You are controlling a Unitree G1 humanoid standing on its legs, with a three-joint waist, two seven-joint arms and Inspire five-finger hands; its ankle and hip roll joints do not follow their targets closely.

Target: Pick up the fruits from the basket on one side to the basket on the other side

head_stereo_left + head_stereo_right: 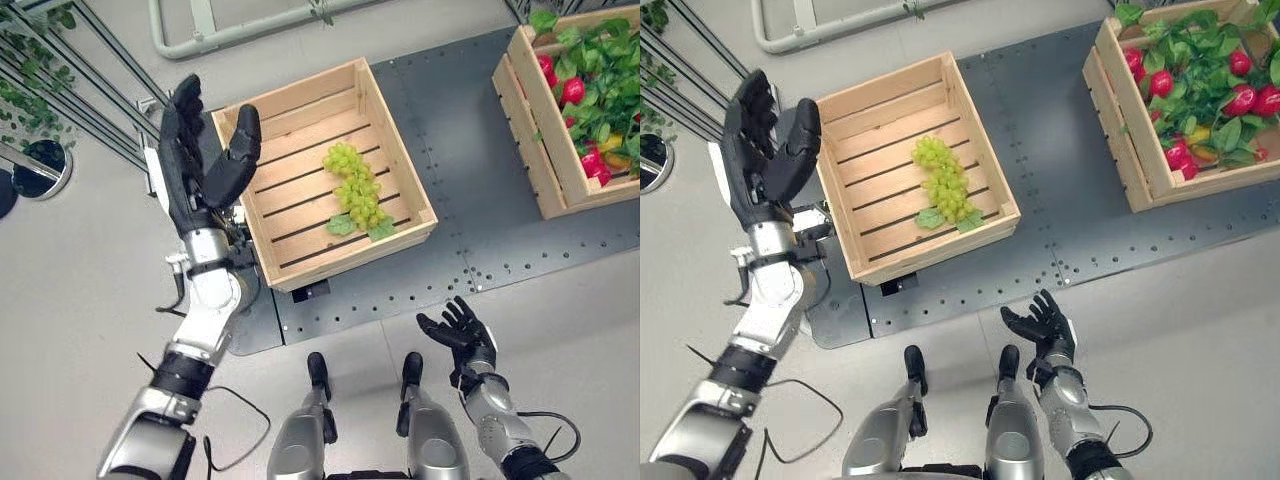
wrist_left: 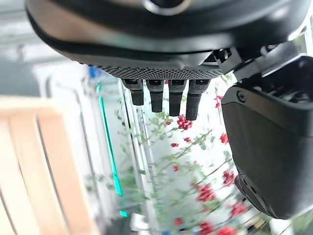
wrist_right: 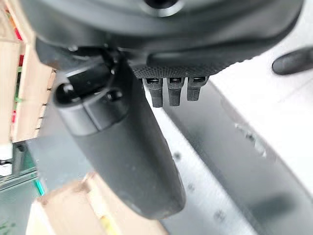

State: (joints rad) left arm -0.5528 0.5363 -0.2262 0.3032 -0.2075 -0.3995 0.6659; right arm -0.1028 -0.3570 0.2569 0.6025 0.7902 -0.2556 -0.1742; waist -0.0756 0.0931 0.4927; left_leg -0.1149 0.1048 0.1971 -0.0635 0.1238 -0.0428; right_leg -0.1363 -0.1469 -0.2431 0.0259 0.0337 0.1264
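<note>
A bunch of green grapes [image 1: 355, 188] lies on the slats of the near wooden crate [image 1: 400, 160], toward its right side. A second wooden crate [image 1: 530, 120] at the far right holds red fruits [image 1: 573, 91], a yellow one and green leaves. My left hand [image 1: 195, 150] is raised beside the near crate's left wall, fingers straight and thumb out, holding nothing. My right hand [image 1: 458, 330] hovers in front of the dark table's edge, fingers pointing mostly down, relaxed and empty.
Both crates stand on a dark metal table. Metal rails with plants [image 1: 40, 60] run along the far left. A pale tubular frame [image 1: 230, 25] lies on the floor behind the near crate.
</note>
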